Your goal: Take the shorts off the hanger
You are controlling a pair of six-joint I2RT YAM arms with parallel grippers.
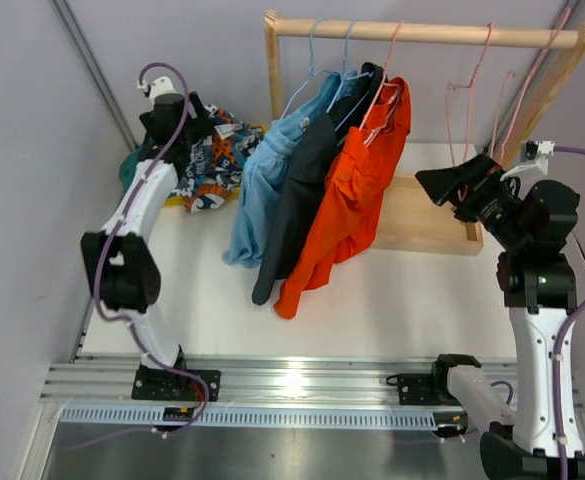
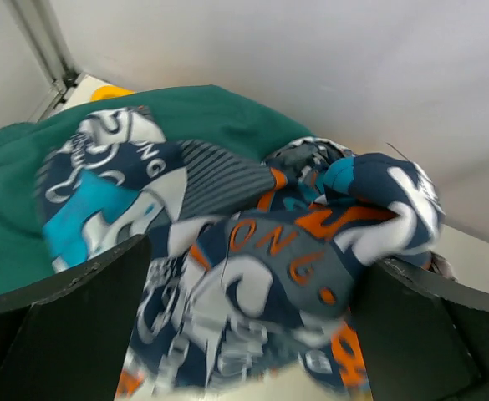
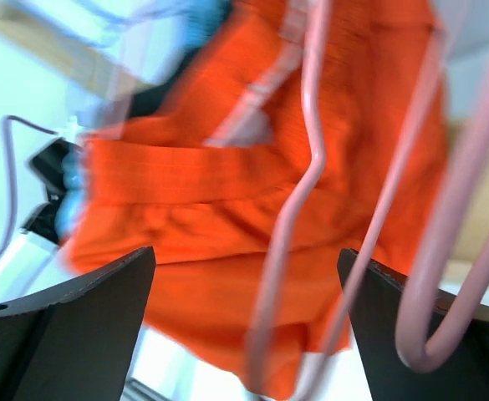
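1. Hanging from the rack [image 1: 422,33] are three pairs of shorts, side by side and touching.
2. The blue shorts [image 1: 262,190] hang nearest the left end of the rack. The black shorts [image 1: 297,200] come next, and the orange shorts [image 1: 357,190] hang near the middle.
3. The blue and black pairs hang on blue hangers [image 1: 317,60]. The orange pair hangs on a pink one.
4. Two bare pink hangers [image 1: 467,100] hang on the right part of the rack, apart from the orange shorts.
5. The patterned shorts [image 1: 212,165] lie in a heap on the table [image 1: 402,300], just left of the rack.
6. The green shorts [image 2: 227,113] lie in the same heap, off the rack. They touch the patterned pair and show behind it and on its far side from the rack.
7. The left claw [image 2: 248,326] is over that heap, left of the rack. Its fingers [image 2: 77,326] are spread wide. The patterned shorts are beyond the fingertips, and the fingers do not squeeze them.
8. The right claw [image 3: 244,326] hangs in the air by the right end of the rack, near the bare hangers. It points at the orange shorts.
9. Its fingers are spread wide too, and they pinch nothing.
10. Seen from the right wrist, blurry pink hanger wires cross in front of the orange shorts.
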